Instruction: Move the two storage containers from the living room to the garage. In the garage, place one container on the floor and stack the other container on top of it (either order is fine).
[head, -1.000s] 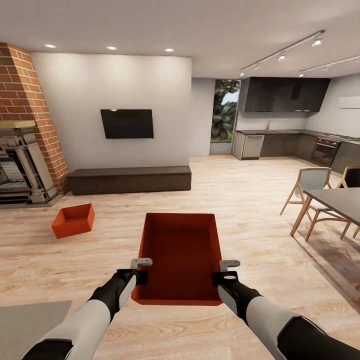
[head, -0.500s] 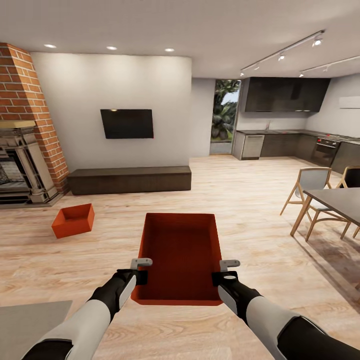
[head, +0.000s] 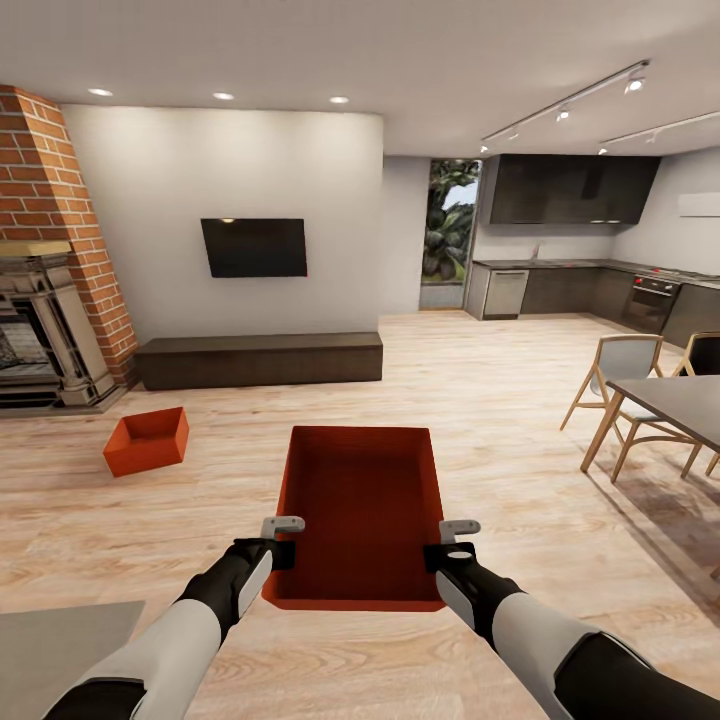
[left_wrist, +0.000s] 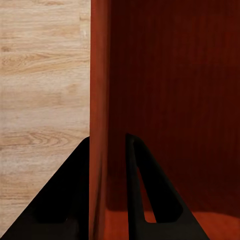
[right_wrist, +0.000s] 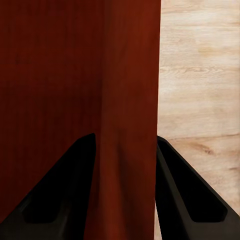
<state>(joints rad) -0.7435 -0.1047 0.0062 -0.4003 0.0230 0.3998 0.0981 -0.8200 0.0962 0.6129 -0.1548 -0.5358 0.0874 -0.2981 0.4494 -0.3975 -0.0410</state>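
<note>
An orange-red storage container (head: 362, 510) is held in front of me over the living room's wood-plank floor. My left gripper (head: 279, 540) is shut on its left wall (left_wrist: 100, 100), one black finger (left_wrist: 145, 190) inside and one outside. My right gripper (head: 452, 542) is shut on its right wall (right_wrist: 131, 100) in the same way. The other storage container (head: 147, 440) sits on the planks to the left, near the brick fireplace (head: 50, 250).
A long low dark cabinet (head: 260, 359) runs under the black wall TV (head: 254, 247). A dining table (head: 675, 402) with wooden chairs (head: 618, 385) stands at the right, a dark kitchen (head: 580, 270) beyond. A grey mat corner (head: 55, 650) lies at lower left.
</note>
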